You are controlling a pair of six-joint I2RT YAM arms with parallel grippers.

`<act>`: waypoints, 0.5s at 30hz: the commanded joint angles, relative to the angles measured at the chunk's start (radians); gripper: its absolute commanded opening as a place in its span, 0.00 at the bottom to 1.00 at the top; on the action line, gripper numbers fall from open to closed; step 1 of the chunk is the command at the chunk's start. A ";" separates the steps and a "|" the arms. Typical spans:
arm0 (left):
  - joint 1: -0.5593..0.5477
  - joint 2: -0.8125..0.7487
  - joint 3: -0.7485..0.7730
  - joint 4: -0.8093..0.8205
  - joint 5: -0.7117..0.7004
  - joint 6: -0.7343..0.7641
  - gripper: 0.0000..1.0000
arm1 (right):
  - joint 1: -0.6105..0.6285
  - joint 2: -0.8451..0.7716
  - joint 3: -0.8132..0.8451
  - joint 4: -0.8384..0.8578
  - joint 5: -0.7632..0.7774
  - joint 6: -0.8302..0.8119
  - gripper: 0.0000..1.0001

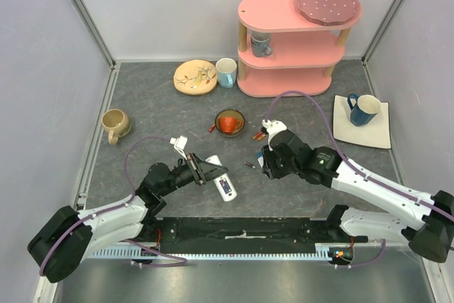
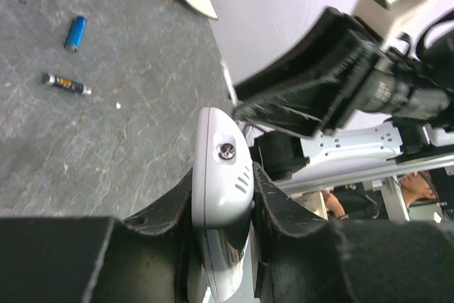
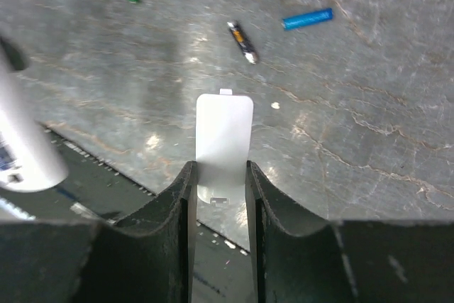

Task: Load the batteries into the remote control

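White remote control (image 2: 220, 148) clamped in left gripper (image 2: 222, 188); right gripper (image 3: 219, 177) pinches thin white cover plate (image 3: 224, 127); batteries (image 3: 306, 18) loose on table (image 3: 376, 111).

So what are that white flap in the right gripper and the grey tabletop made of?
The white flap looks like thin moulded plastic, smooth and slightly glossy, with a small tab at its far end. The tabletop looks like a matte dark grey sheet, veined like slate. Whether it is real stone or a printed laminate, I cannot tell.
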 commanded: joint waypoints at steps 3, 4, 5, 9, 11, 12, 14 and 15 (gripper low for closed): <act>0.004 0.056 0.045 0.207 -0.136 -0.036 0.02 | 0.138 0.026 0.226 -0.180 0.031 0.009 0.17; 0.003 0.065 0.048 0.207 -0.144 -0.043 0.02 | 0.155 0.040 0.248 -0.192 0.036 0.009 0.17; 0.003 0.081 0.052 0.207 -0.152 -0.048 0.02 | 0.171 0.057 0.268 -0.202 0.040 0.007 0.17; 0.003 0.128 0.060 0.212 -0.169 -0.088 0.02 | 0.224 0.140 0.342 -0.214 0.039 -0.003 0.17; 0.003 0.150 0.057 0.216 -0.178 -0.097 0.02 | 0.237 0.165 0.366 -0.216 0.037 -0.006 0.14; 0.003 0.154 0.055 0.221 -0.181 -0.102 0.02 | 0.240 0.189 0.374 -0.216 0.037 -0.008 0.14; 0.001 0.165 0.048 0.238 -0.189 -0.102 0.02 | 0.247 0.209 0.395 -0.213 0.037 -0.010 0.13; 0.001 0.168 0.045 0.241 -0.190 -0.102 0.02 | 0.255 0.226 0.403 -0.210 0.040 -0.008 0.13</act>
